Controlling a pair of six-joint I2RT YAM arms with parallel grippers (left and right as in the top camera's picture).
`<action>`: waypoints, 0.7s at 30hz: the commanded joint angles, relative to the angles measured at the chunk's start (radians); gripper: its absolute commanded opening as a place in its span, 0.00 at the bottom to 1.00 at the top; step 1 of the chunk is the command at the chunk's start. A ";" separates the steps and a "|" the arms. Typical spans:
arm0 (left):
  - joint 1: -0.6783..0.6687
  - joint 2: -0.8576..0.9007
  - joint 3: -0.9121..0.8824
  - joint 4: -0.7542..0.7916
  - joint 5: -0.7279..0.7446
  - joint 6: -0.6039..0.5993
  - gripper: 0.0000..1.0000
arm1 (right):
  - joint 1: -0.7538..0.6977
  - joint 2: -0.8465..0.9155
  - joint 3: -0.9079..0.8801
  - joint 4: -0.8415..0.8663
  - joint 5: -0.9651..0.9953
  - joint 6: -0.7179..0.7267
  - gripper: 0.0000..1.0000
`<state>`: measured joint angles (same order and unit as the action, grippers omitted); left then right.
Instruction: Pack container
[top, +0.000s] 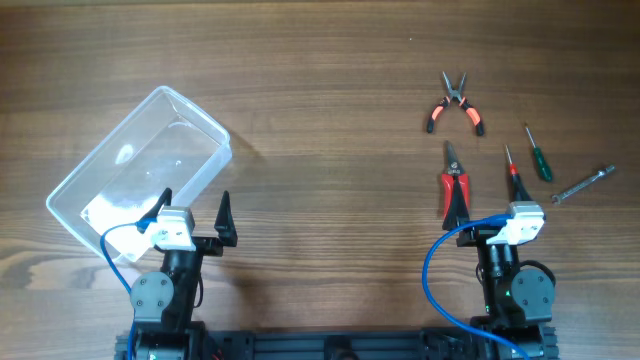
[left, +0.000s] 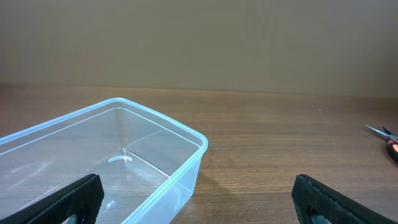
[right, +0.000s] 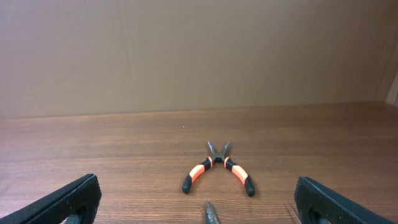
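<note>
The clear plastic container (top: 75, 215) lies empty and at an angle on the left of the table. It also shows in the left wrist view (left: 186, 134). My left gripper (top: 195, 212) is open and empty; its left finger is over the container's near corner, the right finger beside it (left: 199, 208). My right gripper (top: 495, 215) is open and empty, its fingertips over the red-handled pliers (top: 453, 185) and the red screwdriver (top: 512, 172). In the right wrist view (right: 199, 205) the orange-and-black pliers (right: 217, 168) lie ahead between the fingers.
The orange-and-black pliers (top: 455, 105) lie open at the back right. A green screwdriver (top: 538, 155) and a small metal wrench (top: 583, 186) lie at the far right. The wooden table (top: 330, 150) separates the container and the tools.
</note>
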<state>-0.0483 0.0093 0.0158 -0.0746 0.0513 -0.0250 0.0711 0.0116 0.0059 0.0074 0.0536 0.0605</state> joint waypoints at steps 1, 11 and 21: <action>-0.007 -0.001 -0.010 0.003 0.011 -0.013 1.00 | -0.003 -0.009 -0.001 0.006 0.017 0.019 1.00; -0.007 -0.001 -0.010 0.003 0.011 -0.013 1.00 | -0.003 -0.009 -0.001 0.006 0.017 0.019 1.00; -0.007 -0.001 -0.010 0.004 0.008 -0.013 1.00 | -0.003 -0.008 -0.001 0.007 0.012 0.021 1.00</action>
<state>-0.0483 0.0093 0.0158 -0.0742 0.0509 -0.0250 0.0711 0.0116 0.0059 0.0116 0.0536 0.0605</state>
